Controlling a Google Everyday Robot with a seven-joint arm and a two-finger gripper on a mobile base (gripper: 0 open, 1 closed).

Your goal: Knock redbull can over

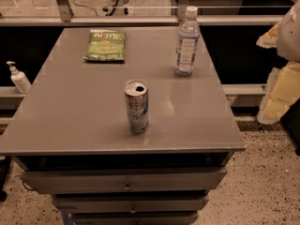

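1. Starting at the far left, a small white soap bottle (18, 77) with a pump stands on a low ledge beside the gray table (65, 116). It sits lower than the table top.
2. Next comes a green snack bag (105, 45). It lies flat on the table, near the back edge on the left side. It is well apart from the can.
3. In the middle is the redbull can (136, 106). It stands straight up on the table, close to the front edge. Its top faces up and shows a dark hole. Nothing touches it.
4. Right below the can, under the table top, are gray drawers (126, 179) with small knobs. They sit one under the other.
5. To the right and farther back is a clear water bottle (186, 41) with a white cap. It stands up too, near the back right corner of the table. It is taller than the can and well apart from it.
6. At the far right edge is the gripper (280, 90). It shows as pale white and yellow shapes, off the side of the table and well apart from the can. It is spread wide.
7. Under the gripper is a speckled floor (262, 186).
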